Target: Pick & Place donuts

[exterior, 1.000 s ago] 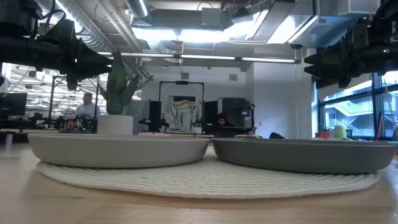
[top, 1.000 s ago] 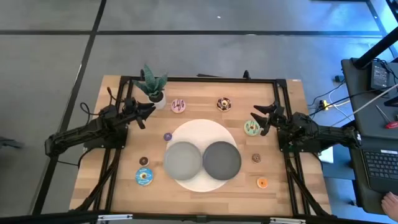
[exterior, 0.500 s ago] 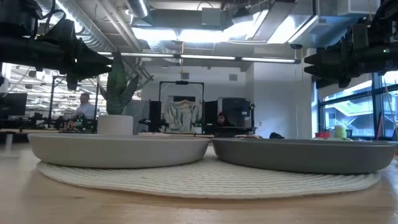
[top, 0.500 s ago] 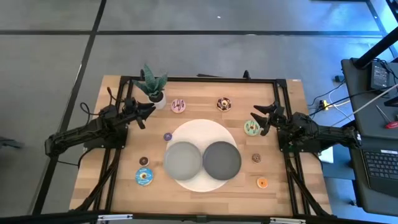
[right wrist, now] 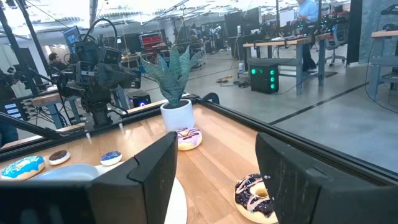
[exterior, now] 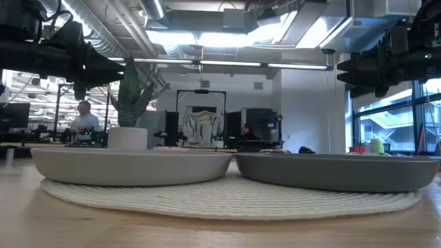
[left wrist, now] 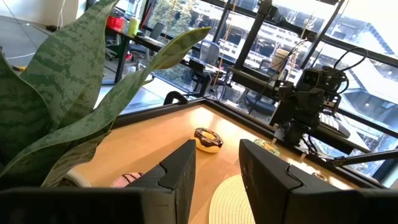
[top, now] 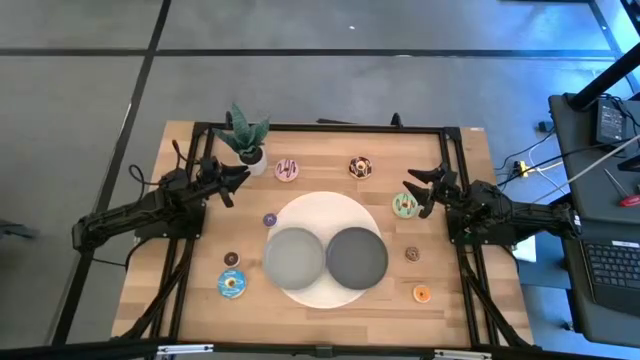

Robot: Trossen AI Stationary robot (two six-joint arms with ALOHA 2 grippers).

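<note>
At the near edge of the wooden table (top: 180, 140), as seen from above, a blue-iced donut (top: 231, 285) lies at the left and a small orange donut (top: 421, 294) at the right, well apart from each other. Just beyond the blue one sits a small brown donut (top: 231, 259), and on the right side another small brown donut (top: 412, 254) lies beside the round white mat (top: 318, 206). On that mat the two grey plates stand side by side and touching or nearly so, the lighter plate (top: 293, 256) to the left and the darker plate (top: 356, 256) to the right, with nothing in either. Farther on, a small purple donut (top: 269, 219) rests off the mat's left rim, and the mint-green donut (top: 404, 206) lies off its right rim. The right hand (top: 420, 189) hovers over the table just beside the mint-green donut, fingers spread apart and holding nothing. The left hand (top: 229, 181) hangs in the air on the opposite side, near the potted plant (top: 245, 137), its fingers parted with a clear gap between them and nothing in it. At the far side of the table the pink donut (top: 287, 170) lies just beside the plant's white pot, and the chocolate-brown donut (top: 360, 167) sits a little to its right.
</note>
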